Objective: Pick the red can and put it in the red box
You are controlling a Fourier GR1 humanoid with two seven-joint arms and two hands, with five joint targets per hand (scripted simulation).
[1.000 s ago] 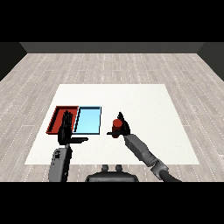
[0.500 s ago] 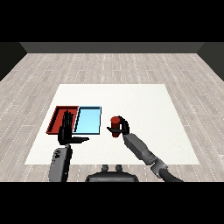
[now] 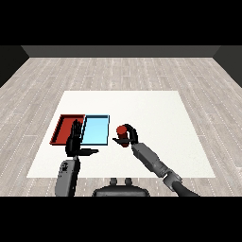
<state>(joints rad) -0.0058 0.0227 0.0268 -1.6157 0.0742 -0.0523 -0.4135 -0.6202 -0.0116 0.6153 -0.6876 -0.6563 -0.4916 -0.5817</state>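
The red can (image 3: 123, 133) is lifted off the white table, just right of the light blue tray (image 3: 96, 130). My right hand (image 3: 129, 137) curls round it, fingers and thumb wrapped on its sides. The red tray (image 3: 63, 126) lies at the left, beside the blue one. My left hand (image 3: 75, 142) hovers over the near edge of the red tray with fingers straight and thumb out to the right, holding nothing.
The white table (image 3: 156, 118) stretches right and behind the trays. My right forearm (image 3: 152, 160) reaches in from the lower right; my left forearm (image 3: 67, 176) rises from the lower left.
My right hand has carried the red can leftward, closer to the light blue tray. The left hand has shifted slightly rightward.
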